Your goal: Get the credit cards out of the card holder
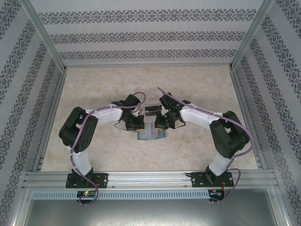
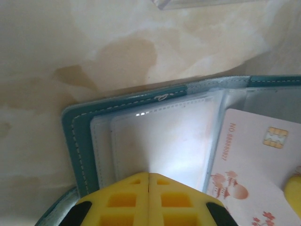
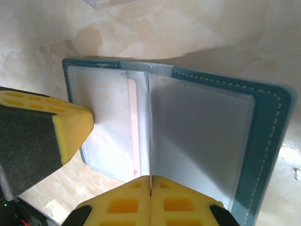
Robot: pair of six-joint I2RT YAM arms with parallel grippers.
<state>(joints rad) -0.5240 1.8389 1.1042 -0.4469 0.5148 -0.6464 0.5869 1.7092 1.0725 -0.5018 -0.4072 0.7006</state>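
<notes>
The teal card holder [image 3: 268,141] lies open on the table, its clear sleeve pages [image 2: 160,136] showing. My left gripper [image 2: 149,175] is shut, and its closed tips rest on the left sleeve page. My right gripper [image 3: 151,178] is shut on the thin edge of a pale credit card [image 2: 249,160], which has a gold chip and a printed number. From the right wrist this card [image 3: 150,122] is seen edge-on, standing over the holder's spine. A pink reflection of this card shows in a left sleeve. In the top view both grippers [image 1: 138,126] [image 1: 161,123] meet over the holder [image 1: 150,134].
A clear plastic piece [image 2: 202,4] [image 3: 108,4] lies on the marble-patterned table [image 2: 70,47] just beyond the holder. The left gripper's yellow finger [image 3: 70,127] stands close beside the right gripper. Patterned walls and a metal frame [image 1: 150,63] enclose the table.
</notes>
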